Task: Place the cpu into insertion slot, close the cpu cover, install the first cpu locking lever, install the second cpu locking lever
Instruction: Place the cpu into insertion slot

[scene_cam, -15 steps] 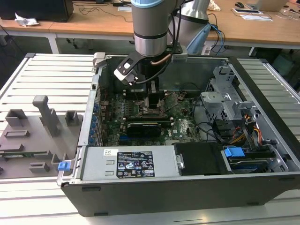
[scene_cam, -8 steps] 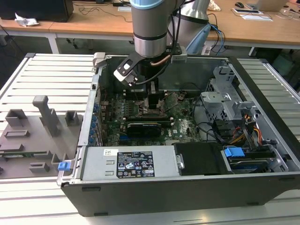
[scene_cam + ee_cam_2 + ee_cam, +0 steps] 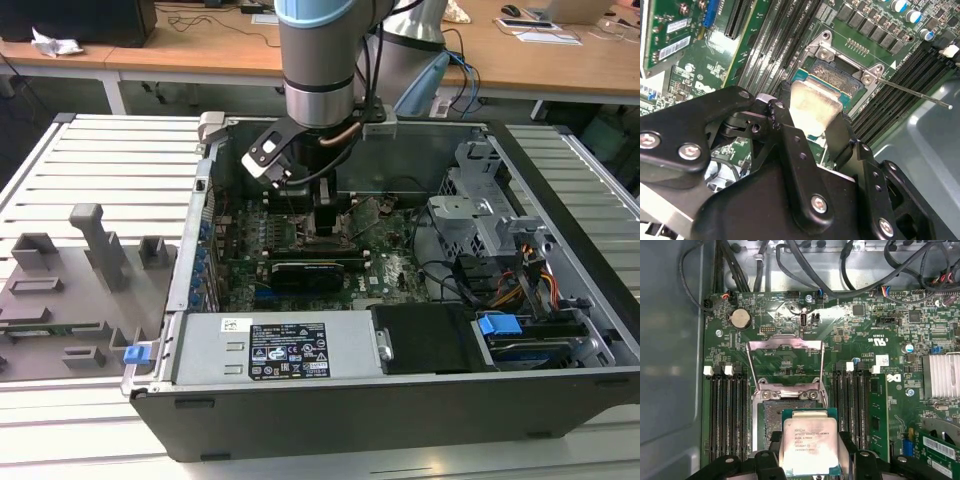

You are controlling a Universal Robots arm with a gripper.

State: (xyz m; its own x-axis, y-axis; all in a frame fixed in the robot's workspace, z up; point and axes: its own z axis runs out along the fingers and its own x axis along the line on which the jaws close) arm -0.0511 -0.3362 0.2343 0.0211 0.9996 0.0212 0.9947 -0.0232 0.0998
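Observation:
My gripper is shut on the cpu, a flat square chip with a dull silver-beige top; its black fingers clamp two opposite edges. The cpu hangs over the near part of the insertion slot, a dark square socket edged in silver on the green board; I cannot tell if they touch. The cpu cover, a thin silver frame with a square window, is swung open beyond the slot. A thin locking lever rod sticks out from a socket corner. In the exterior view the gripper reaches down into the open computer case.
Black memory slots flank the socket on both sides. A long black card lies near it, a finned heat sink and cables sit nearby. The case wall, power supply and drive cage hem in the board.

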